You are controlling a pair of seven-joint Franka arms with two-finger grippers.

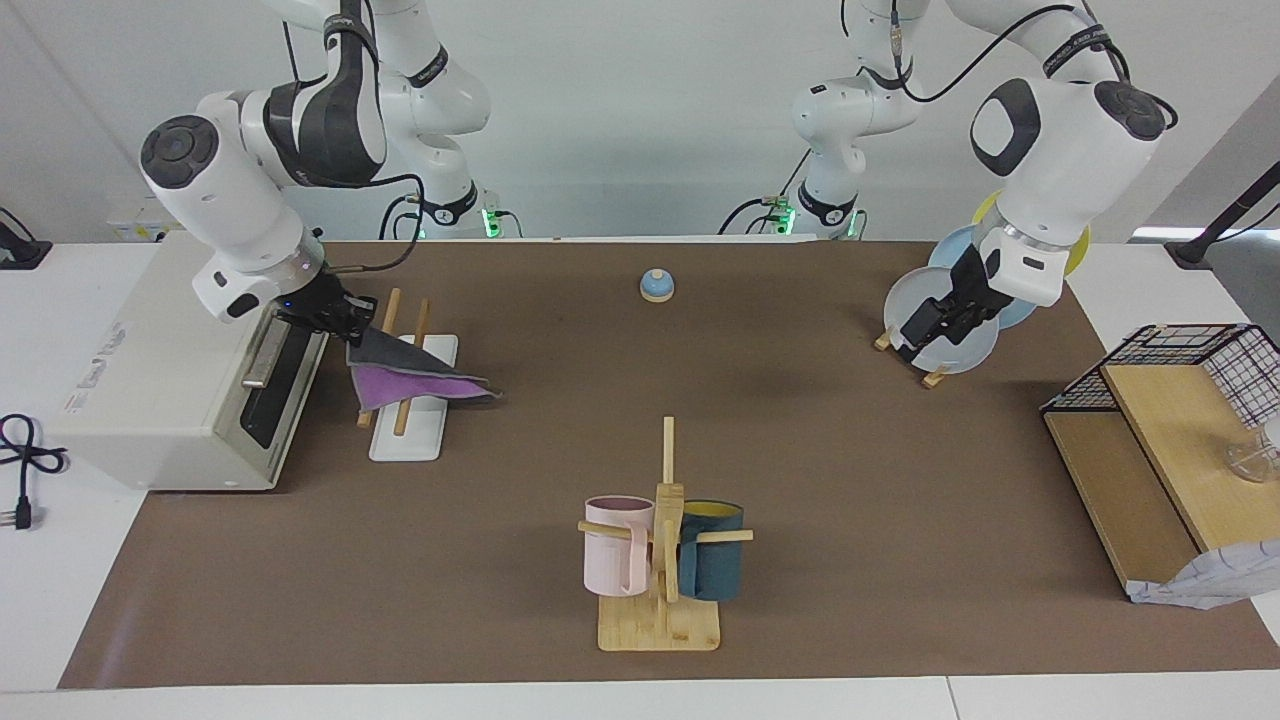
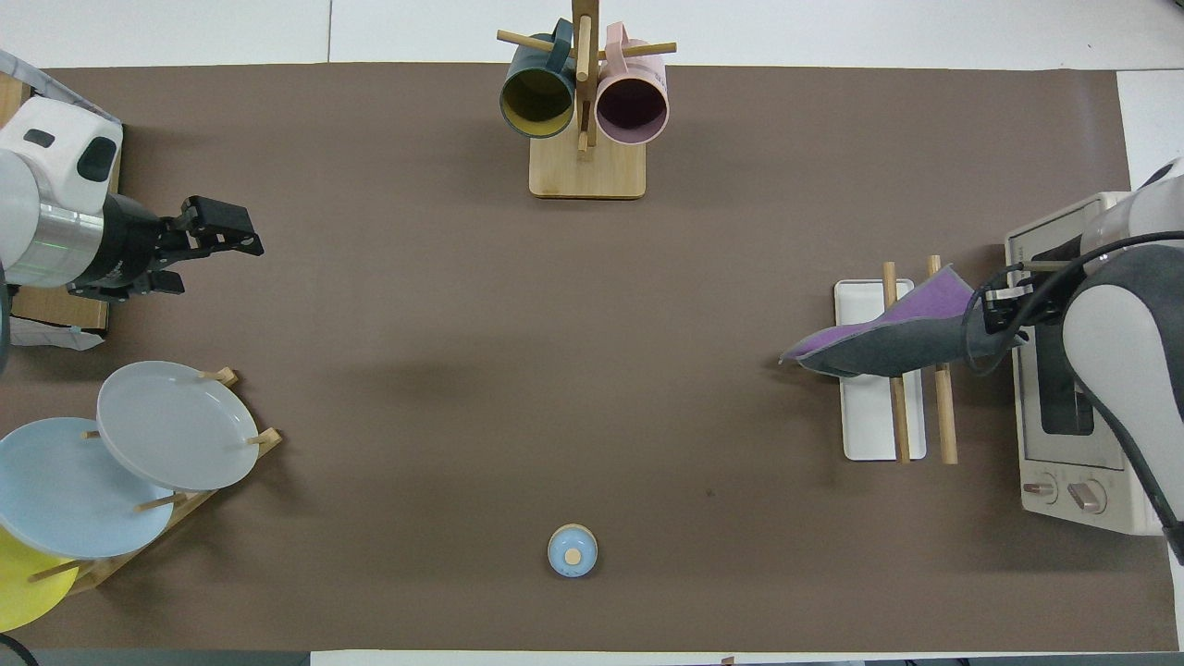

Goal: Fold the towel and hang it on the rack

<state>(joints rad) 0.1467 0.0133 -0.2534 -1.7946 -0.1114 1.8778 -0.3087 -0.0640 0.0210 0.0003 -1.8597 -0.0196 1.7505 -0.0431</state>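
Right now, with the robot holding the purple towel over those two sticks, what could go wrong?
1. The right gripper pinches only one corner of the towel, so the folded cloth fans open, purple inside showing. It may come unfolded.
2. The towel stretches slantwise across the rack, its loose tip hanging off the base's edge over the table. Dropped like this, it might slide off the rods.
3. The gripper works right beside the toaster oven and could bump it.

The left gripper moves open beside the plates.

Folded towel (image 1: 415, 372) draped across rack (image 1: 412, 425)
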